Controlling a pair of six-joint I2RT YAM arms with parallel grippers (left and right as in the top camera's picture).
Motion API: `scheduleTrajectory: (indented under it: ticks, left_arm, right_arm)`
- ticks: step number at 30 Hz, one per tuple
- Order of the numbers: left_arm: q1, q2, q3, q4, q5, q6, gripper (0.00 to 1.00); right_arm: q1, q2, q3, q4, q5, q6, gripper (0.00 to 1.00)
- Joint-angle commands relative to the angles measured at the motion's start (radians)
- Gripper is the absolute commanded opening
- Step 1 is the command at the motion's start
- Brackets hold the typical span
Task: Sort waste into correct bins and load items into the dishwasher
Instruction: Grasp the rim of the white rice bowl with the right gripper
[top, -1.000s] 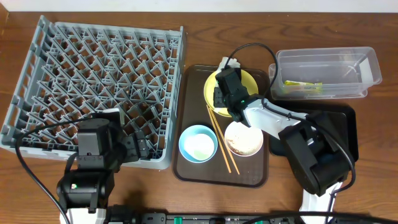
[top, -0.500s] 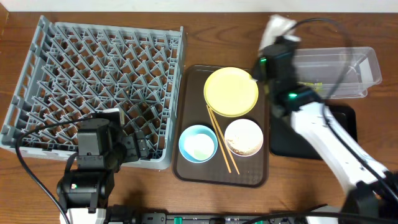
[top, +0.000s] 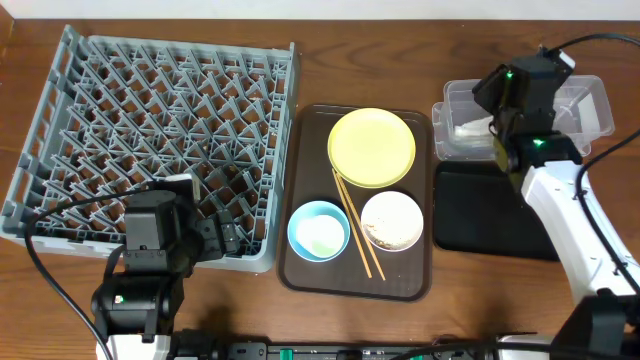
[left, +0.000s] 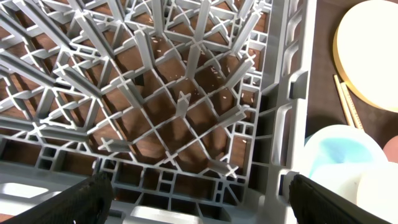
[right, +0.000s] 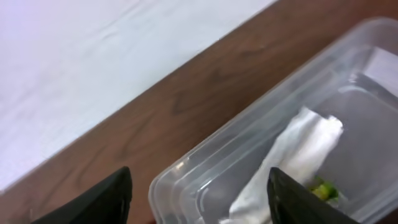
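A crumpled white napkin lies in the clear tub, on top of a green-yellow wrapper. My right gripper hangs open just above the tub's left end, and nothing is between its fingers. The right gripper shows in the overhead view over the napkin. The yellow plate, blue bowl, white bowl with food remains, and chopsticks sit on the brown tray. My left gripper is open over the front right corner of the grey dish rack.
A black tray lies in front of the clear tub, to the right of the brown tray. The dish rack fills the left of the table. My right arm's forearm crosses above the black tray's right side.
My right gripper lifted the napkin off the yellow plate, carried it right to the clear tub and opened; the napkin now lies in the tub. The left arm has not moved.
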Motion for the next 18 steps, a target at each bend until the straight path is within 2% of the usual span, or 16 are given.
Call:
scheduleTrajectory:
  ticks: [1,4,8,13,18]
  left_arm:
    - [0.004,0.0,0.025,0.002,0.002,-0.005,0.93]
    - [0.004,0.0,0.025,0.003,0.002,-0.005,0.94]
    - [0.004,0.0,0.025,0.003,0.002,-0.005,0.93]
    - [0.004,0.0,0.025,0.003,0.002,-0.005,0.93]
    - [0.004,0.0,0.025,0.003,0.002,-0.005,0.93]
  right_arm:
    - [0.002,-0.09,0.005,-0.04,-0.261,-0.203,0.69]
    - [0.02,-0.155,0.005,-0.164,-0.475,-0.32,0.74]
    - [0.055,-0.222,0.005,-0.399,-0.651,-0.444,0.8]
    - [0.145,-0.232,0.004,-0.637,-0.657,-0.46,0.81]
    - [0.302,-0.186,-0.016,-0.728,-0.603,-0.475,0.79]
